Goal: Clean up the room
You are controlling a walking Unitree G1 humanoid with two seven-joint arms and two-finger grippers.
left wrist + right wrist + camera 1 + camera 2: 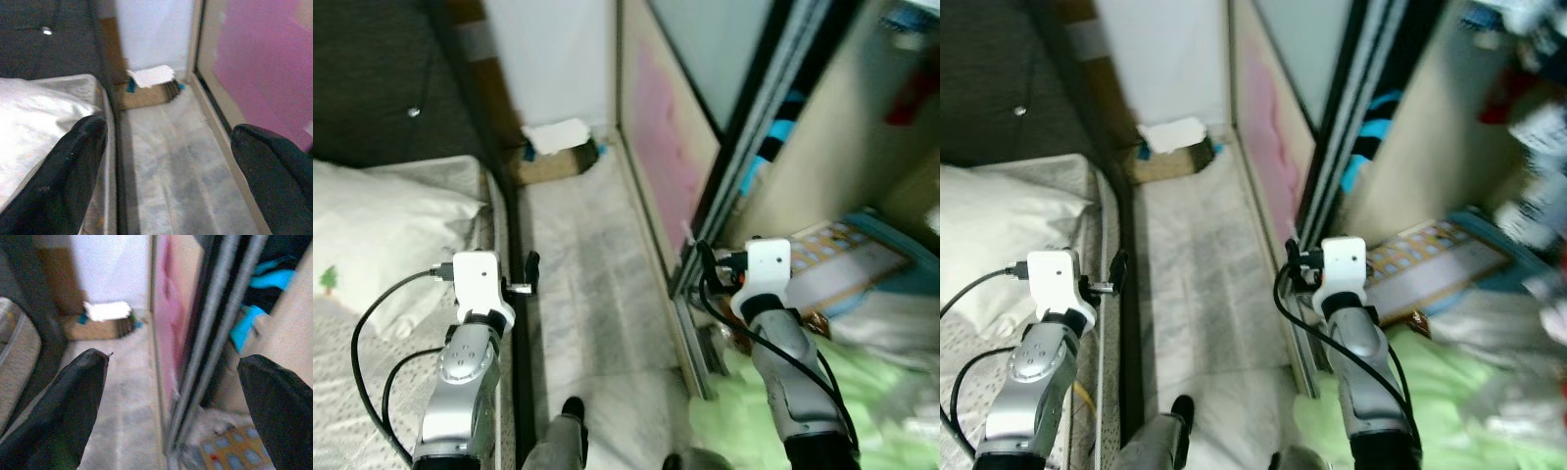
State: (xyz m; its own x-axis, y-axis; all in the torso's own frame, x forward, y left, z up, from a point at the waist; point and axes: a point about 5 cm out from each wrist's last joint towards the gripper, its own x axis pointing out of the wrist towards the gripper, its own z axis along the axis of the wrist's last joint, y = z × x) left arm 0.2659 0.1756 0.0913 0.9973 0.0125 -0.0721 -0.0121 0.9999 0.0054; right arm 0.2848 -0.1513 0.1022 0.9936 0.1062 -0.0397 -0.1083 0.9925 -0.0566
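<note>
Clutter awaiting cleanup: a flat white paper scrap [556, 134] on a brown cardboard box [548, 163], upper centre of frame, at the far end of a pale, streaked floor strip [592, 284]. My left claw [166, 161] and right claw [171, 396] both hang spread, empty. Risk, I judge: blur spoils aim; the narrow gap between the soft quilted bed [372, 255] and the wardrobe's rigid sliding-door rail [700, 323] invites snagging my cables.
</note>
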